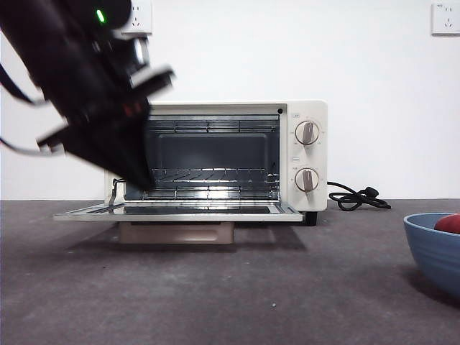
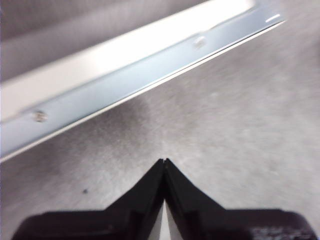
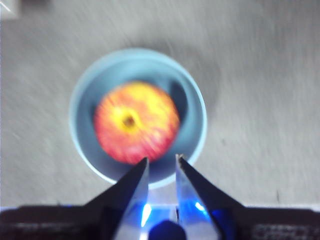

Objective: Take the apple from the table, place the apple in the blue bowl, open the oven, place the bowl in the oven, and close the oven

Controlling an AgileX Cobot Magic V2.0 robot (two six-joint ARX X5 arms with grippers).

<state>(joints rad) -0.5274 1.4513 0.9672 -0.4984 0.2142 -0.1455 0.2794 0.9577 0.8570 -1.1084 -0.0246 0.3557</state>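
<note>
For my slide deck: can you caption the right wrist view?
Right end effector, slightly open, hovers above the apple sitting in the blue bowl on the table.

The left gripper (image 2: 165, 161) hangs above the table (image 2: 240, 125), its two black jaws pressed together at the tips and holding nothing. Beyond the tips runs the metal edge of the oven (image 2: 125, 75) door, a pale, blurred strip with two small round fasteners, crossing the grey scuffed surface diagonally.
</note>
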